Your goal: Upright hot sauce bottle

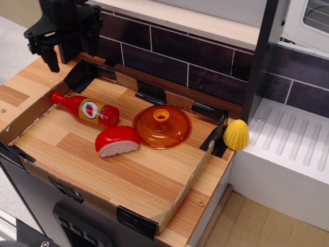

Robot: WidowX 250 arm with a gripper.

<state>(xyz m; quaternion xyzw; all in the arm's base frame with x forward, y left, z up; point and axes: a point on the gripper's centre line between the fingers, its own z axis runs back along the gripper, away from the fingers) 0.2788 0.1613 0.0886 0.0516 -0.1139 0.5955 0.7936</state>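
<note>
The hot sauce bottle (88, 110) lies on its side at the left of the shallow cardboard-walled wooden tray (133, 175). Its red cap points left and its orange-yellow label with the tomato picture faces up. My black gripper (71, 54) hangs above the tray's far left corner, behind and to the left of the bottle. It is clear of the bottle. Its two fingers are spread apart, with one fingertip (52, 63) low at the left, and nothing is between them.
A red-and-white half-round toy food (117, 141) lies just in front of the bottle's base. An orange transparent lid (162, 126) sits to its right. A yellow corn toy (236, 135) rests by the tray's right corner. A dark tiled wall (195, 56) runs behind.
</note>
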